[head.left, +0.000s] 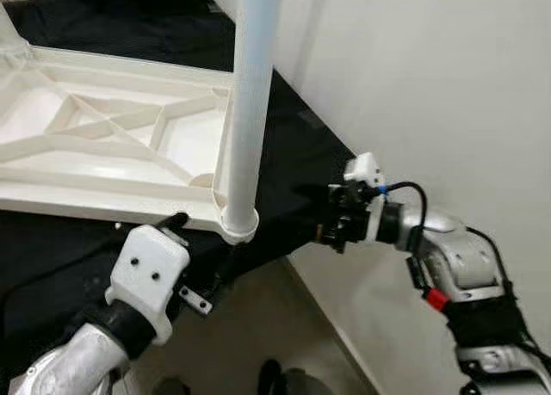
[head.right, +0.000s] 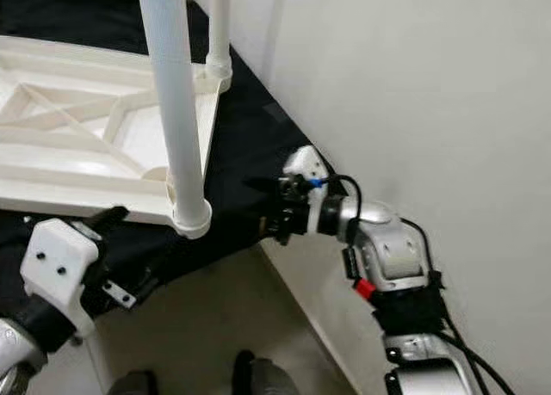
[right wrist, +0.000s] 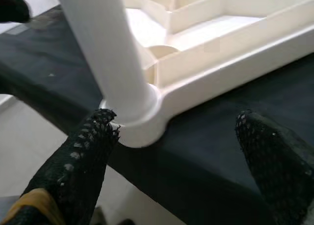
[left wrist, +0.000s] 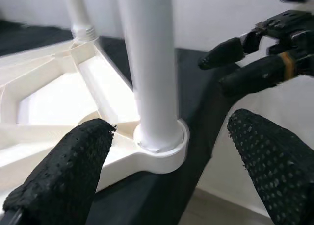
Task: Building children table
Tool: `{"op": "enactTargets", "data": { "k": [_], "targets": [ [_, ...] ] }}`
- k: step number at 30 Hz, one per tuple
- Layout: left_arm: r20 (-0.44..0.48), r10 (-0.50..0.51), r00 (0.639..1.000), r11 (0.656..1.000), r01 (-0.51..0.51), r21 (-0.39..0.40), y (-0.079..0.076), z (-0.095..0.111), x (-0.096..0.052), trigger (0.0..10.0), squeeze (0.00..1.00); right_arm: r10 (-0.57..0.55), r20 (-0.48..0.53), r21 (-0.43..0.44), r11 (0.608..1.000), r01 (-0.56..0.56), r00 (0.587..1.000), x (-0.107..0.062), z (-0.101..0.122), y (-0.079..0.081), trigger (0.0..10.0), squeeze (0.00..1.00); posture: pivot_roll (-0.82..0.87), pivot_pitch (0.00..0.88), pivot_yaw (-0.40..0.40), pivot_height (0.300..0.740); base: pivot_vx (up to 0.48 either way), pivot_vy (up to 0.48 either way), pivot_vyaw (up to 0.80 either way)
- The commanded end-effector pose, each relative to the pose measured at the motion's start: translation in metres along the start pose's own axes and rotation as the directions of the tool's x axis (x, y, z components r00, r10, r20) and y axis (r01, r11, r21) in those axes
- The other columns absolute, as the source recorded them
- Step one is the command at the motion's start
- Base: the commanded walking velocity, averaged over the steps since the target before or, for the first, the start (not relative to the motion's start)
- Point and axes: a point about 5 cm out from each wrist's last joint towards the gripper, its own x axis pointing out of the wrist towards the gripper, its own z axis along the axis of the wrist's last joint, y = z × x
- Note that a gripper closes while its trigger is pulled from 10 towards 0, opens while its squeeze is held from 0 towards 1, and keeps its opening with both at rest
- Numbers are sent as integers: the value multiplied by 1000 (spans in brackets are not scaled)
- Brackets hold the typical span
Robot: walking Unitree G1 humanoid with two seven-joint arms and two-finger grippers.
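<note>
**Leg stands in corner socket as both claws wait spread**

A white plastic tabletop (head.left: 103, 145) lies upside down, ribs showing, on a black-covered worktop (head.left: 293, 154) against a white wall (head.left: 448, 85). A white leg (head.left: 250, 94) stands upright in the near corner socket (head.left: 238, 223), which sits right at the worktop's edge. A second leg (head.right: 219, 25) stands in the far corner.

The left claw (left wrist: 171, 156) is spread wide just short of the near leg, one finger to each side of the socket, touching nothing. The right claw (head.left: 323, 212) is near the same corner from the wall side, fingers apart and empty.

The parts look light, stiff and smooth, so likely slippery. The best hold seems low on the leg, just above the socket; a high grip could tip the light tabletop off the edge.
</note>
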Motion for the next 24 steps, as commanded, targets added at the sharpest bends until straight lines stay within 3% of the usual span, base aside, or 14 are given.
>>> {"op": "enactTargets", "data": {
  "k": [1, 7, 9, 10, 12, 18, 20, 21, 24],
  "targets": [
    [-5, 0, 1000, 1000, 0, 29, 5, -1, 2, 10000, 0, -60, -33, 3, 998, 60, 998, -14, -12, -8, 10000, 651, 119, 215, -98, 740, 0, 0, 0],
    [49, -14, 999, 994, 9, 106, 20, 6, 19, 10000, 0, -196, -98, -36, 980, 193, 976, -26, -23, -21, 10000, 651, 102, 204, -88, 740, 0, 0, 0],
    [96, -26, 995, 990, 12, 144, 29, 13, 37, 10000, 0, -300, -124, -43, 954, 296, 946, -29, -30, -28, 10000, 647, 94, 196, -71, 740, 0, 0, 0],
    [96, -26, 995, 990, 12, 144, 29, 13, 37, 10000, 0, -300, -124, -43, 954, 296, 946, -29, -30, -28, 10000, 647, 94, 196, -71, 740, 0, 0, 0],
    [140, -13, 990, 986, -10, 166, 36, 18, 53, 10000, 0, -334, -112, -35, 942, 333, 936, -27, -32, -27, 10000, 647, 87, 193, -68, 740, 0, 0, 0],
    [170, -8, 985, 987, -19, 157, 39, 18, 74, 10000, 0, -306, -85, -24, 952, 305, 948, -18, -33, -18, 10000, 647, 56, 181, -74, 740, 0, 0, 0],
    [176, -17, 984, 992, -5, 127, 39, 15, 83, 10000, 0, -293, -72, -13, 956, 293, 953, -14, -33, -15, 10000, 639, 47, 180, -73, 740, 0, 0, 0],
    [204, -53, 977, 997, 40, 69, 38, 15, 96, 10000, 0, -276, -52, -3, 961, 277, 960, -7, -32, -11, 10000, 643, 45, 178, -71, 740, 0, 0, 0],
    [241, -92, 966, 996, 86, 38, 36, 19, 105, 10000, 0, -275, -41, -9, 961, 275, 961, -4, -32, -9, 10000, 643, 43, 180, -67, 740, 0, 0, 0]
  ]
}}
